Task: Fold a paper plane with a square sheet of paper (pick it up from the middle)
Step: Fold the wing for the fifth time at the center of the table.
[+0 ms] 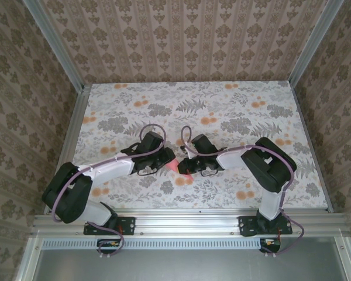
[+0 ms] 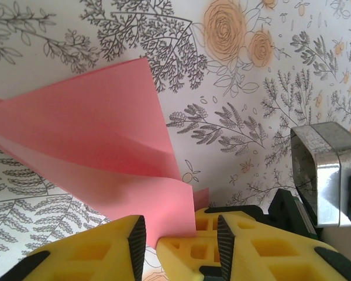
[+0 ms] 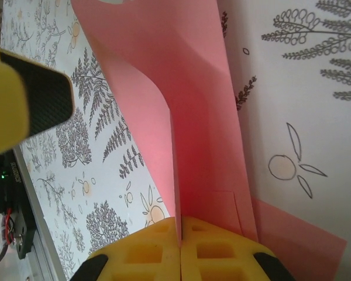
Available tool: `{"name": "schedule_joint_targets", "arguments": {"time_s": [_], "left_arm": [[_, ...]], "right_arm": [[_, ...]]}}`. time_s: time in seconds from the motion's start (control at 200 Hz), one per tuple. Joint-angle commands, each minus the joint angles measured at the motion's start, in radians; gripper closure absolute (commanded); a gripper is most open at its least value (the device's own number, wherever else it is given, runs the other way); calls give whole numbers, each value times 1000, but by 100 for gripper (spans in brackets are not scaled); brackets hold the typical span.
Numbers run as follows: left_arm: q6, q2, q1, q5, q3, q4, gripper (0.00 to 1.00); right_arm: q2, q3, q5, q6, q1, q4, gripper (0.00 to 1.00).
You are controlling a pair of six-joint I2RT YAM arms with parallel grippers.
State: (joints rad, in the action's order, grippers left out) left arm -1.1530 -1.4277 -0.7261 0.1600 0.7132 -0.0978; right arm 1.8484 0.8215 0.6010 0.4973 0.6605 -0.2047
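The square sheet of paper is salmon pink and folded, and it is held up off the table between the two arms. My right gripper is shut on its lower edge, with the creased sheet rising away from the yellow fingers. My left gripper faces it from the other side with its jaws apart. They straddle the sheet's edge and the right gripper's yellow fingertips. One left finger with its black pad stands to the side of the sheet. Seen from above, the left gripper and right gripper nearly touch.
The floral tabletop stretches behind and to both sides of the arms. Patterned walls close it in, and aluminium rails run along the near edge. A shiny metal part of the right arm sits close to the left fingers.
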Motion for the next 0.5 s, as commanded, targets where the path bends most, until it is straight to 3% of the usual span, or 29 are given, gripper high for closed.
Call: {"name": "schedule_joint_targets", "arguments": {"time_s": [0.0,0.495], "left_arm": [[-29,-20,-4,-7,-4,39,62],[-5,-113,-1,-42,16,86,63]], "right_arm": [[36,33,36,-8,-7,71,92],[64,49,72,67,-39,65,89]]}}
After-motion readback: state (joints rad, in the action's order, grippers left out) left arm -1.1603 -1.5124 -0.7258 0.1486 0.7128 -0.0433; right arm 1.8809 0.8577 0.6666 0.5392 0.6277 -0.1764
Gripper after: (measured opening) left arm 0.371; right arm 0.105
